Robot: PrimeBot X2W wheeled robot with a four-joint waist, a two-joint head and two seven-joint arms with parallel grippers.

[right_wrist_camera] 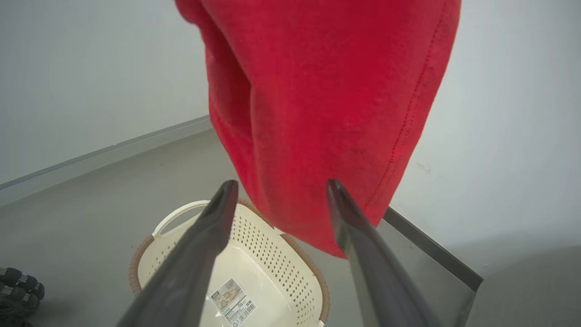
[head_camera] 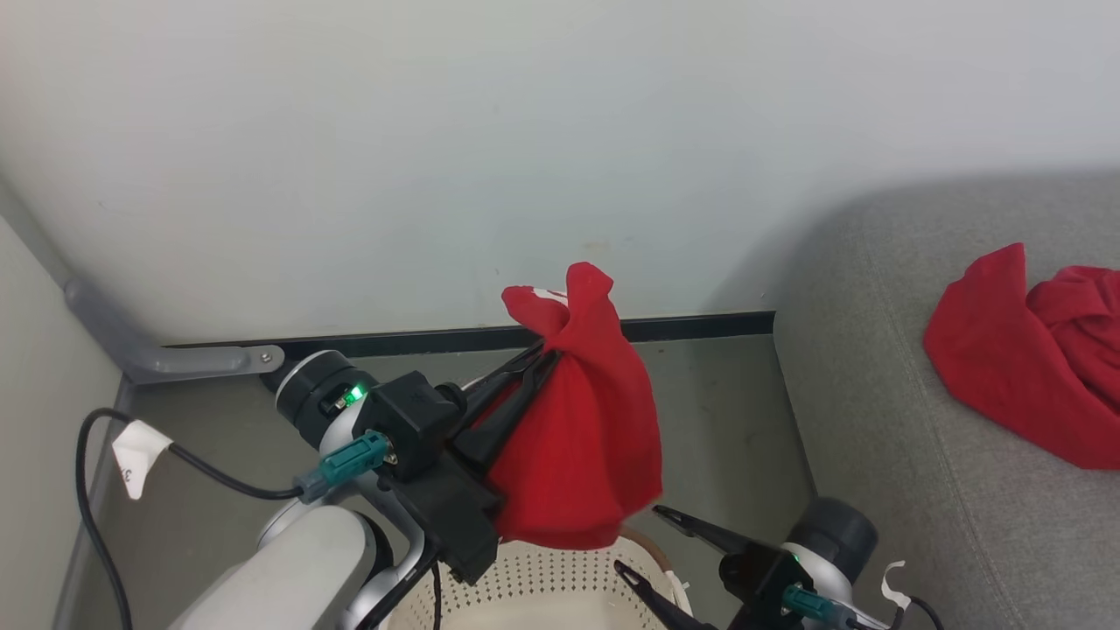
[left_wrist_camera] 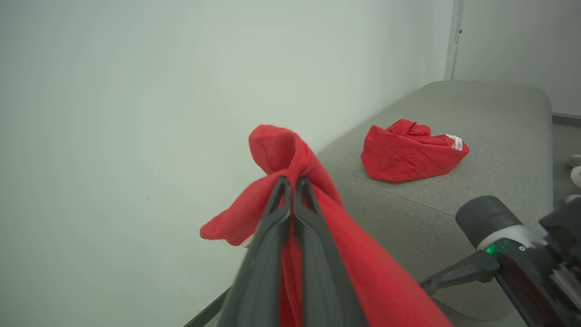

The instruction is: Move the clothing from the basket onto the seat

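- The left end effector [head_camera: 547, 354] is pinching a red garment [head_camera: 586, 437] between its closed fingers. The cloth is hanging free in the air above the basket [head_camera: 560, 586], not yet over the seat [head_camera: 919, 490].
- The right end effector [head_camera: 639, 538] is standing wide and holding nothing. Its fingers are pointing at the lower hem of the hanging cloth, and I cannot tell if they are touching it.
- A second red garment [head_camera: 1032, 350] is lying on the seat, and the basket bottom is showing bare except for a label.
- The grip is taking only a small bunch near the top, so a quick swing is risking a slip, and the garment would probably be landing on the floor [head_camera: 717, 411] between basket and seat.
- The open right fingers are waiting on the side toward the seat, so the hem may be catching on them during the carry.
- Releasing too early, at the rounded edge of the seat, is risking that the cloth slides off.
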